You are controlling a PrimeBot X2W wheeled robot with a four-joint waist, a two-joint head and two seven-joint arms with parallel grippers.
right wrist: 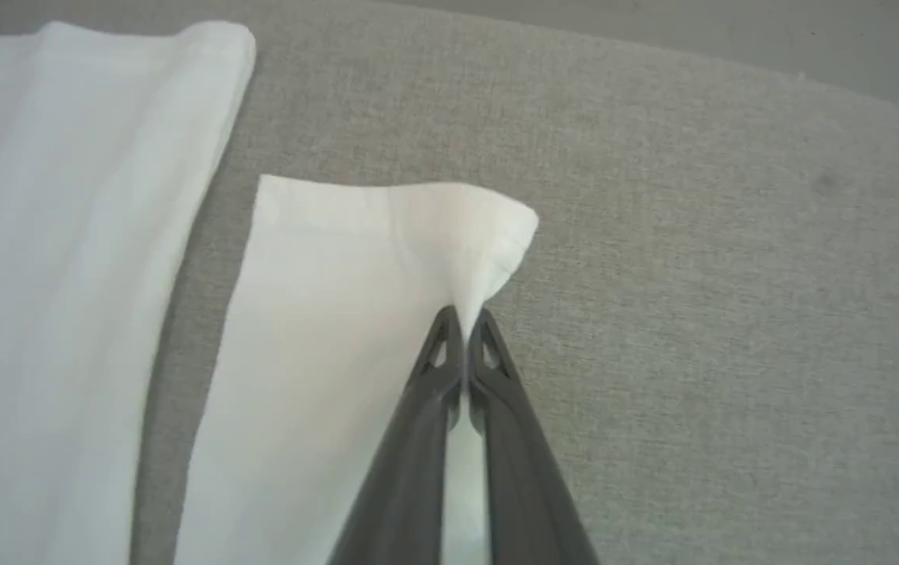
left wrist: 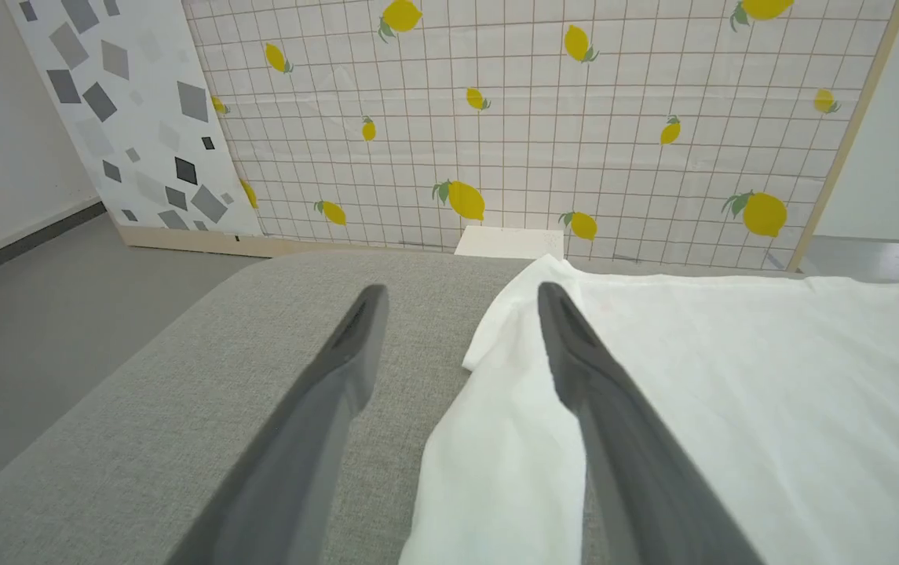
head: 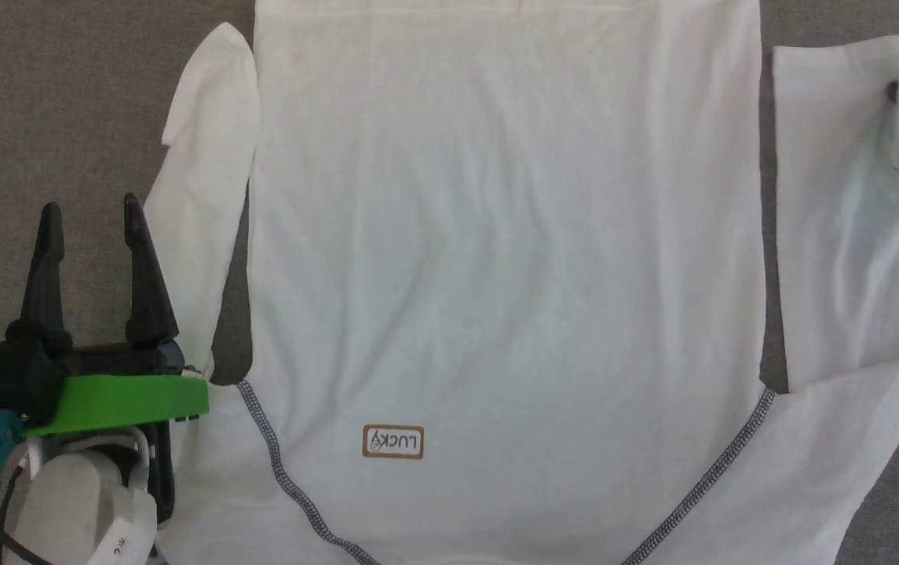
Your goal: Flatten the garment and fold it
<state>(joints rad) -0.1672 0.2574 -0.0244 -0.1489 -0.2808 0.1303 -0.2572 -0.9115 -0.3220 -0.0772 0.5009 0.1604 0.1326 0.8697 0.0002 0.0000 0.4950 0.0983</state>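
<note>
Pinching sleeve (right wrist: 355,275) corner with right gripper (right wrist: 461,318), centre of right wrist view. Spread and empty, lower left of head view: left gripper (head: 90,208). Flat across centre: shirt (head: 496,235). Could slip from so shallow a bite, or rumple if pulled hard.

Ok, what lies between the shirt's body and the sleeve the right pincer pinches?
Just a bare strip of grey upholstery, plain in the right wrist view between the garment and its sleeve.

The white T-shirt (head: 496,235) lies spread flat on the grey fabric surface (head: 64,102), sleeves out to both sides, with grey speckled seams (head: 276,455) and a small label (head: 392,442) showing. One sleeve corner (right wrist: 496,243) is pinched up.
</note>
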